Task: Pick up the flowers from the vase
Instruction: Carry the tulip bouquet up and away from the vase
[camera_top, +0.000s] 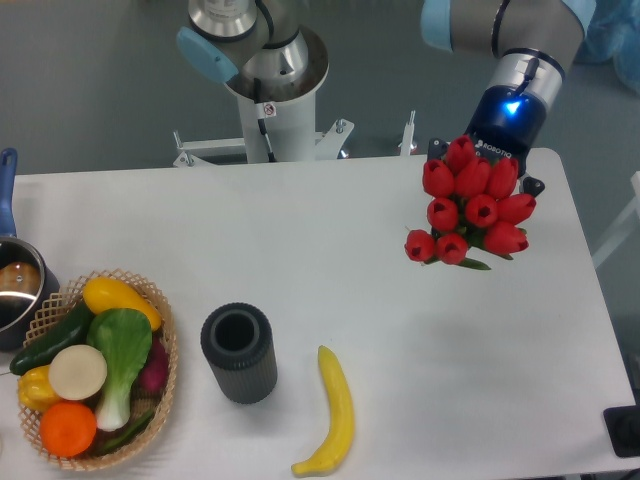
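Observation:
The flowers (468, 204), a tight bunch of red tulip buds with green leaves, hang in the air over the right side of the table, buds toward the camera. My gripper (497, 160) is behind and above the bunch, mostly hidden by the buds, and appears shut on the stems. The vase (238, 352), a dark grey ribbed cup, stands upright near the front middle of the table with its round mouth showing nothing inside. The flowers are well to the right of the vase and apart from it.
A yellow banana (333, 412) lies just right of the vase. A wicker basket (165, 330) of produce sits at the front left. A metal pot with a blue handle (10, 270) is at the left edge. The arm's base (270, 95) stands behind the table.

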